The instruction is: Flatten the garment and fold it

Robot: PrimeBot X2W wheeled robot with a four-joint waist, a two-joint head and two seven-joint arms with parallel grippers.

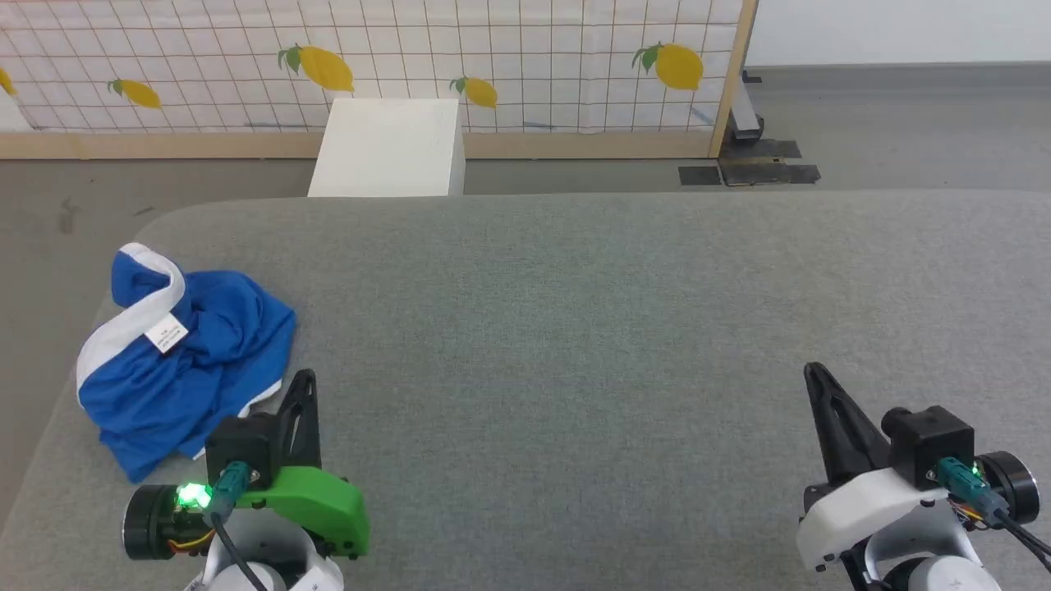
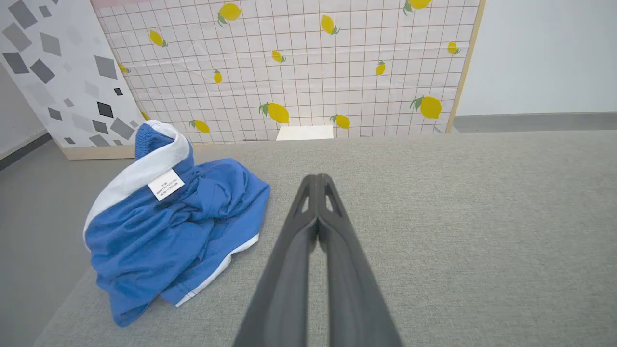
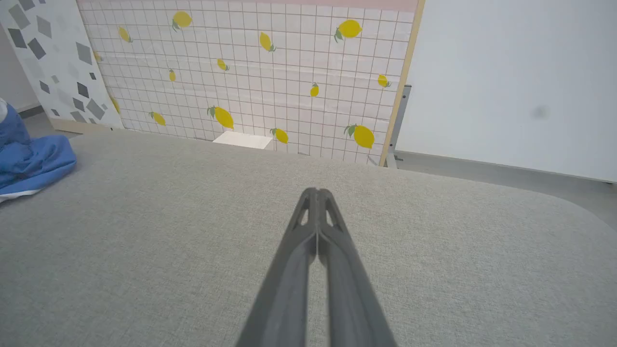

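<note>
Garment crumpled just left of left claw, seemingly apart

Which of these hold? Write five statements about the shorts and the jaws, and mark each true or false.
1. The garment lies near the left end of the grey padded surface. True.
2. The left jaws are clamped on the garment. False: they are shut on nothing, beside it.
3. The right jaws stand wide open. False: they are shut, over bare surface.
4. A white label shows on the garment's white band. True.
5. The garment is folded flat. False: it is bunched in a heap.
</note>
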